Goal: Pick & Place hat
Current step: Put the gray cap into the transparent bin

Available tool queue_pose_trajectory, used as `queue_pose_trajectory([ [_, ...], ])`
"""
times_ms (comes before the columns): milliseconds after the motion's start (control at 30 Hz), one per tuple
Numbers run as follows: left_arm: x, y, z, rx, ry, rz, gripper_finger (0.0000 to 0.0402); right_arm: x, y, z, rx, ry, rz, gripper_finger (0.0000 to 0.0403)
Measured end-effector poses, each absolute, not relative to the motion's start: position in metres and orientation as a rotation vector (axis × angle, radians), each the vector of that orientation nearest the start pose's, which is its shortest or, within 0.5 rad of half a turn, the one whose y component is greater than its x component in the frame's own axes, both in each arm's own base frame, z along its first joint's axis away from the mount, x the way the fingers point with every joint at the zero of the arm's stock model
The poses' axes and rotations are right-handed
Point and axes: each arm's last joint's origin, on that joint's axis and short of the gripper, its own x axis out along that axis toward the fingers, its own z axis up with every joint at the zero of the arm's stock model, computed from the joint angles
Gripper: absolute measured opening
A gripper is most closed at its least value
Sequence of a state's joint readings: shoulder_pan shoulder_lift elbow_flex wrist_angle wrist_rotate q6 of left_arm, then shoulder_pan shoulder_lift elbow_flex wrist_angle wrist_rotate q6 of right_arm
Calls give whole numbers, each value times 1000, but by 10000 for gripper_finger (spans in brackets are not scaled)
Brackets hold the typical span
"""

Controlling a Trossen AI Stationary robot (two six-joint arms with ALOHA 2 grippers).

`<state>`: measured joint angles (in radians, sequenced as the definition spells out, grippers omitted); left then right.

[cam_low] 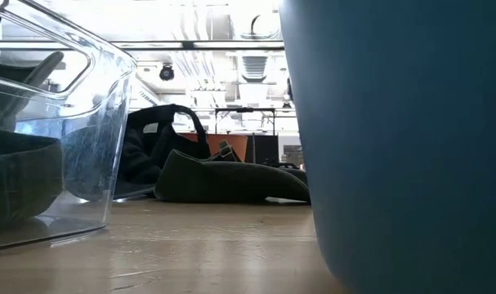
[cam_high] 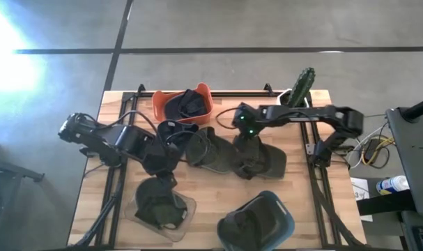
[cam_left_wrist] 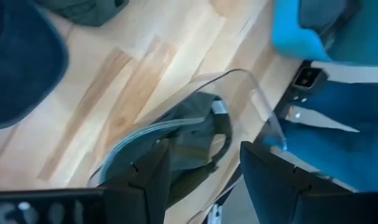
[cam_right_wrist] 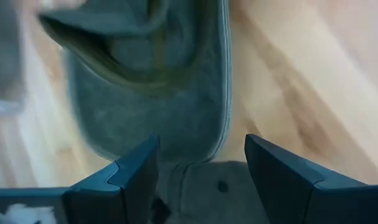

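The right gripper hovers spread directly over an olive hat — mid-table, other hats crowding beside it (left gripper spread above the clear bin).

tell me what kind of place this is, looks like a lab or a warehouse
Probably an industrial lab or workshop. The wooden table stands on a bare concrete floor, the low view shows exposed ceiling ducts and lighting, and cables and equipment sit beside the table.

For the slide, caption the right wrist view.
Right tool, open, poised above an olive green hat lying on the wooden table.
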<state>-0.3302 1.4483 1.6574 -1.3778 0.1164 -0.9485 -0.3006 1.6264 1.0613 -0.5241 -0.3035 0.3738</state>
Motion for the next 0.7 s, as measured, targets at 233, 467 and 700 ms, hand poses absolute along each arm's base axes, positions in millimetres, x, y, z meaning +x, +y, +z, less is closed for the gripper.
queue_pose_trajectory([
  [233,239,-92,385,-709,1238,168,183,323,-93,162,661,1156,-165,228],
  [467,238,-95,385,-701,1238,163,183,333,-94,143,678,1147,-102,228],
  [700,238,-94,385,-697,1242,167,183,338,-94,149,655,1077,-17,169],
])
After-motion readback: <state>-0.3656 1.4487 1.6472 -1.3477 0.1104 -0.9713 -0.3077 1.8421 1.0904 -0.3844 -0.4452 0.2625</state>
